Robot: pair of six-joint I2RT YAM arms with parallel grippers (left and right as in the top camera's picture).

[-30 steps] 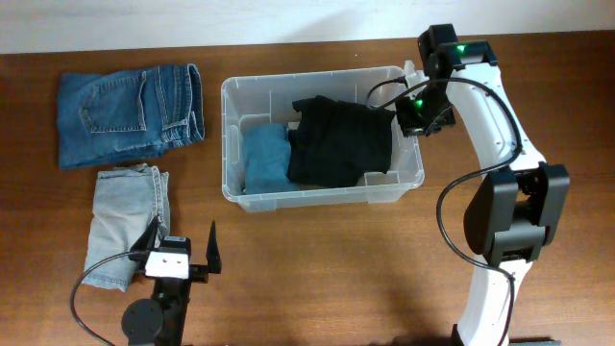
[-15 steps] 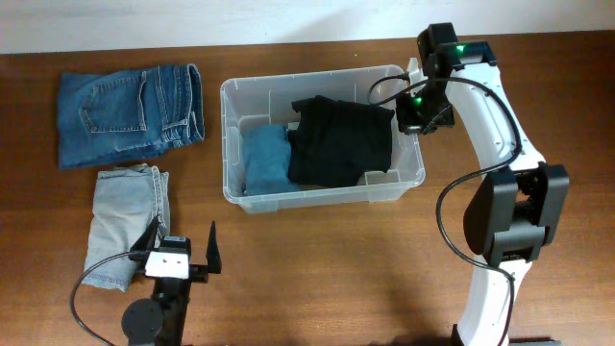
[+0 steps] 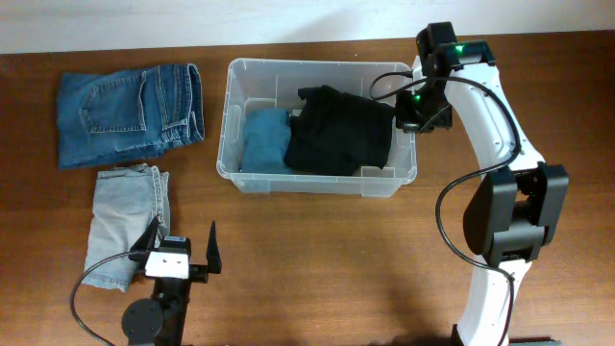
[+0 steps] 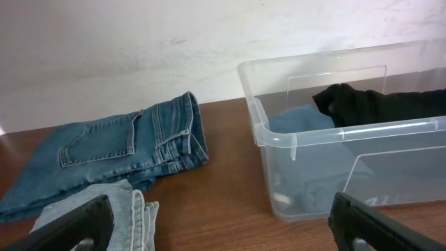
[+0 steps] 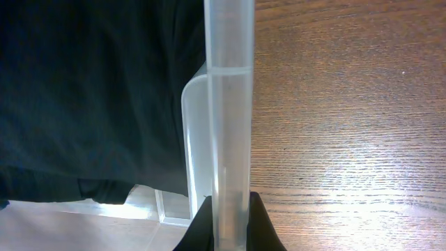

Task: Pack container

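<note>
The clear plastic container [image 3: 231, 115] sits mid-table, holding a folded blue garment [image 3: 264, 139] and a black garment [image 3: 341, 130]. My right gripper [image 3: 415, 108] is shut on the container's right rim [image 5: 230, 139], which runs between its fingers in the right wrist view. The black garment [image 5: 90, 90] fills the left of that view. My left gripper [image 3: 183, 252] is open and empty near the front edge, well left of the container [image 4: 279, 139]. Its fingers frame bare wood in the left wrist view [image 4: 223, 226].
Folded dark blue jeans [image 3: 130, 111] lie at the back left, also in the left wrist view [image 4: 118, 150]. Light denim shorts [image 3: 125, 216] lie in front of them, beside my left gripper. Bare wood lies right of the container [image 5: 348, 104].
My right gripper has swung the container's left end toward the back, so the container has turned from nearly square with the table edge to slightly skewed. The left arm has not moved.
</note>
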